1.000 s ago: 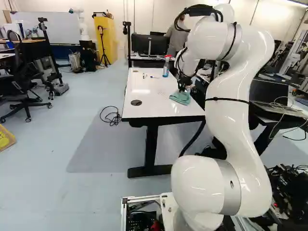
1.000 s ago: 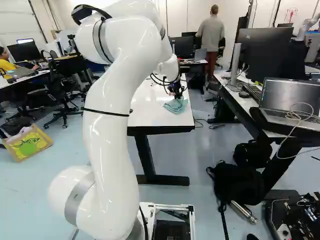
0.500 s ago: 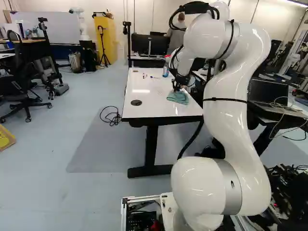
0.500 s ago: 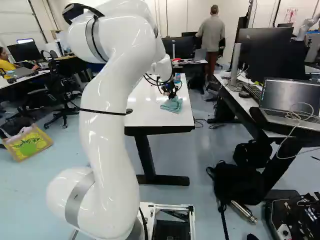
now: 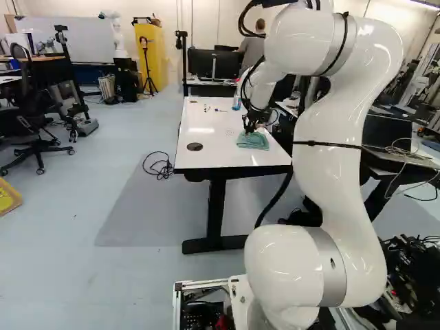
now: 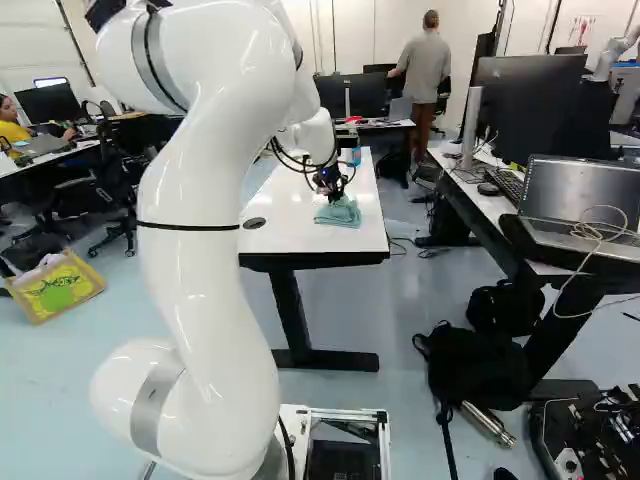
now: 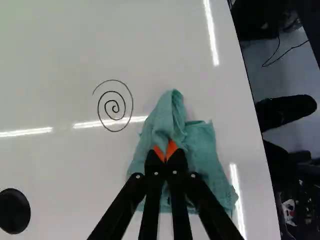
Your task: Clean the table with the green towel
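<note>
The white table bears the green towel by its right edge, toward the near corner. The black gripper has its jaws clamped on a fold – grasp done, I judge; the dark spiral beside it is unwiped – wiping is left.

The white arm is cut off atop both base views. Folds of green towel hide the gripper's very tips. Items near the table's far edge include a bottle and a marker.
</note>
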Available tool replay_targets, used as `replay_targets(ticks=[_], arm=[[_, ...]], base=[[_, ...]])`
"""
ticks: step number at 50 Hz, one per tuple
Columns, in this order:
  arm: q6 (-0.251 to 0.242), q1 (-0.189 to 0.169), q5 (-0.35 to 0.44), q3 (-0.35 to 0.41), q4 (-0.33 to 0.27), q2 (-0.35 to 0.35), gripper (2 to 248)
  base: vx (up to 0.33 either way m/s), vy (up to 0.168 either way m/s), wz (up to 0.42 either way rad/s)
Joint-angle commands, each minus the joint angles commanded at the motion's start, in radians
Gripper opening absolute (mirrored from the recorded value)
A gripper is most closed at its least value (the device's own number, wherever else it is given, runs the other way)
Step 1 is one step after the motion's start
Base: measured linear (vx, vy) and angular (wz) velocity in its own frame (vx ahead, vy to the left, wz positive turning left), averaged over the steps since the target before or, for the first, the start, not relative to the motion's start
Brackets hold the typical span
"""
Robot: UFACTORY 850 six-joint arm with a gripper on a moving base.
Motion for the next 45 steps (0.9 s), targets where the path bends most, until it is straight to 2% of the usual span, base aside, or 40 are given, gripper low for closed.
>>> replay_targets(ticks=[21,45], arm=[[0.0,-0.013,0.0,0.123,0.0,0.14,24],[0.0,-0.071,0.0,0.22,0.0,0.226,24]], base=[[0.0,0.0,0.0],[0.0,0.0,0.0]])
